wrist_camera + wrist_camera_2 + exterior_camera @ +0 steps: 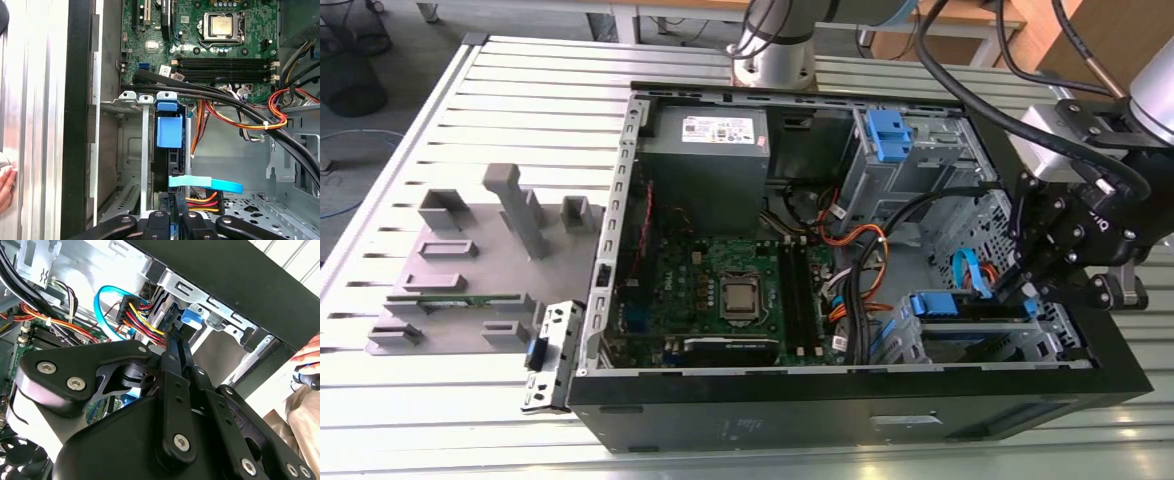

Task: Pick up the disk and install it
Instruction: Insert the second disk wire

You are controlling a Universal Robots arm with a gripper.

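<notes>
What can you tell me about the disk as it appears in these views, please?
The disk stands on edge in a slot of the grey metal drive cage, inside the open computer case. Only its dark edge and blue plastic rail with a tab show. The gripper is directly at its rear end, beside the wire bundle.

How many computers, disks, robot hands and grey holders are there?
Computer: 1
Disk: 1
Robot hand: 1
Grey holder: 1
Total: 4
</notes>
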